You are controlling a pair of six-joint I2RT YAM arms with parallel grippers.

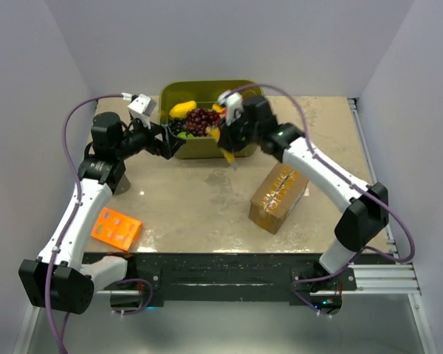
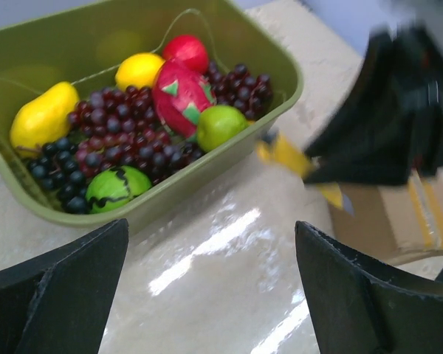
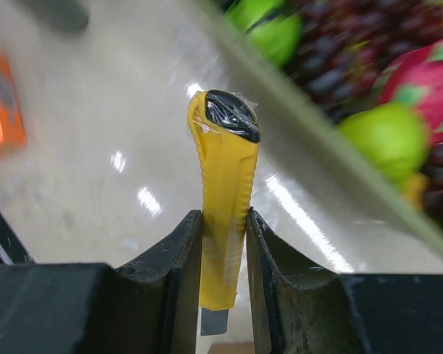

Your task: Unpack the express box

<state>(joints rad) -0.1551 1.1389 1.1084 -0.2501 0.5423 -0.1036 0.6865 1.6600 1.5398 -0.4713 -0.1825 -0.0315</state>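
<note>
Just in front of the green bin (image 1: 214, 92) of fruit, the right tool (image 3: 224, 221) is clamped on a yellow utility knife (image 3: 227, 169). At the bin's left front corner, the left tool (image 2: 210, 236) gapes wide, holding nothing. Nearer than the bin and to its right, the express box (image 1: 279, 196) lies on the bench (image 1: 192, 199), taped seam up.

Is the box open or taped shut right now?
Shut: the box has its flaps lying flat, with tape along the top seam in the top view.
</note>
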